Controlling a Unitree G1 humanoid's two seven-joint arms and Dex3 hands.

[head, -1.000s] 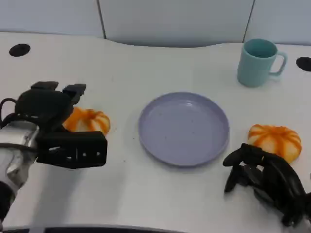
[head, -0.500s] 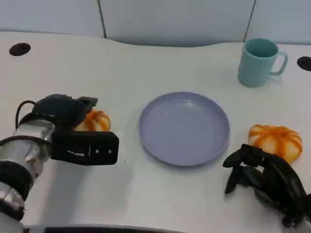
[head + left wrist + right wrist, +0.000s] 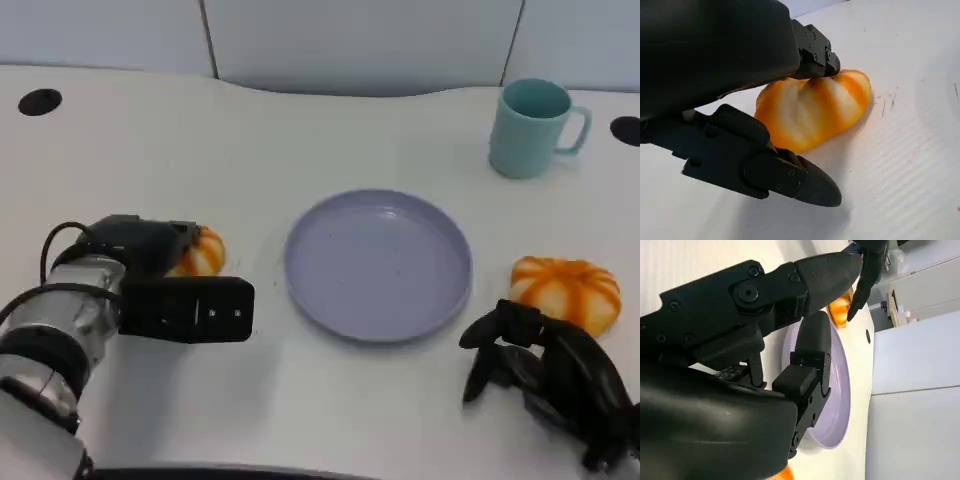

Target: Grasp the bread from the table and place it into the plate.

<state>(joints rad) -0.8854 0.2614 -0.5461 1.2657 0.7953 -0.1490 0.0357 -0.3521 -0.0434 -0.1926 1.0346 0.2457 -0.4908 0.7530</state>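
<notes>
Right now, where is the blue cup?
In the head view the cup stands at the far right of the table, beyond the plate and the right-hand bread.

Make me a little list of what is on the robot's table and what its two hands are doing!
table: white
plate: purple, bare, in the middle
left bread: orange and white, beside the plate on the robot's left
right bread: orange and white, on the table at the plate's other side
cup: teal, with handle, upright at the far right
left hand: fingers around the left bread, one on top, one low beside it; bread on the table
right hand: near the right bread, fingers curled, holding nothing
</notes>
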